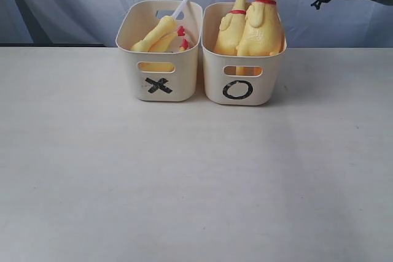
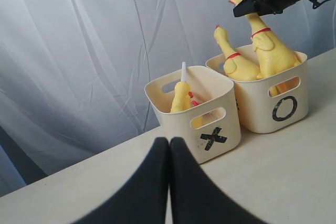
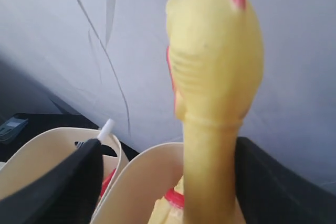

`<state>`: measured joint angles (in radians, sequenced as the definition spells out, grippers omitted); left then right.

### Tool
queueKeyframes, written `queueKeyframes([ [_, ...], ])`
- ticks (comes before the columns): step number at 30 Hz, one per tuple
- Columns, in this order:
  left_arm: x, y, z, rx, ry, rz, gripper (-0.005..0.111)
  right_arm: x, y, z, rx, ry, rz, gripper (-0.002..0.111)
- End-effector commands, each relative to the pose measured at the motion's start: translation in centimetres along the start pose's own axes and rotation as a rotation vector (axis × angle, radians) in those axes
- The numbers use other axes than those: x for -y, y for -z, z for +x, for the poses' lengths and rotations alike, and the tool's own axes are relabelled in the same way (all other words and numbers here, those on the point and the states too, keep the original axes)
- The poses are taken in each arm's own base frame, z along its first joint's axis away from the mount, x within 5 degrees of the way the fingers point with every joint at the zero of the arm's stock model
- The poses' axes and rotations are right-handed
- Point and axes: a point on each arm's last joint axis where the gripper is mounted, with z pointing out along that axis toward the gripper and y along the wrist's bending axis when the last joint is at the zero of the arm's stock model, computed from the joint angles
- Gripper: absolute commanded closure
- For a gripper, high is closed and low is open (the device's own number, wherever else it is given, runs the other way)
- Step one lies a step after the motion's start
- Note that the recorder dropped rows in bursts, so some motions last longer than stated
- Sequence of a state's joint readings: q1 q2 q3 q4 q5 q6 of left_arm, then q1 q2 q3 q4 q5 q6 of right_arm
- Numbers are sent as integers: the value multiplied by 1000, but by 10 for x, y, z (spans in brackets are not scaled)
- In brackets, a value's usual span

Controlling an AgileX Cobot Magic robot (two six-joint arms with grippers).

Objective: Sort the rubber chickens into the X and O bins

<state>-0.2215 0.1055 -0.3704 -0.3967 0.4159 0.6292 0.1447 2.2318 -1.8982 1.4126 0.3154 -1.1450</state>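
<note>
progress: close to done, as i read it. no chicken lies on the table [image 1: 184, 182], and every one i can see is in a bin. what is left is to let the last bird go and pull my arm clear.
last bird: a large rubber chicken [image 1: 265, 29] stands upright in the o bin [image 1: 242, 93], head well above the rim and neck between the jaws of the right gripper [image 2: 245, 8].
right gripper: spread around that neck. in the right wrist view one finger [image 3: 278, 182] lies against it and the other finger [image 3: 58, 182] stands apart, so i judge it is not clamped.
o bin, contents: a second large chicken [image 1: 228, 32] stands upright too, touching the first.
x bin [image 1: 161, 87], contents: one smaller chicken [image 1: 161, 34] lies tilted, with red parts of what i take for another beside it. a white stick [image 1: 182, 5] pokes up past the rim.
bins: side by side at the far edge of the table.
left gripper [image 2: 169, 182]: fingers pressed together, empty, over the table and well apart from both bins.
</note>
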Motion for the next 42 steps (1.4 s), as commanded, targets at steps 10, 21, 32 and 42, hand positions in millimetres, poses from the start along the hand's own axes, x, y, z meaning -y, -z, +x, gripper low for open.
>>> queueKeyframes([
  [10, 0, 1, 0, 9, 19, -1, 107, -12, 27, -35, 44, 167, 35, 43],
  [21, 0, 1, 0, 9, 19, -1, 107, -20, 45, -54, 44, 247, 71, 43],
  [32, 0, 1, 0, 9, 19, -1, 107, -37, 84, -78, -51, 366, 107, 55],
  [42, 0, 1, 0, 8, 16, -2, 107, -43, 114, -75, -299, 475, 132, 109],
])
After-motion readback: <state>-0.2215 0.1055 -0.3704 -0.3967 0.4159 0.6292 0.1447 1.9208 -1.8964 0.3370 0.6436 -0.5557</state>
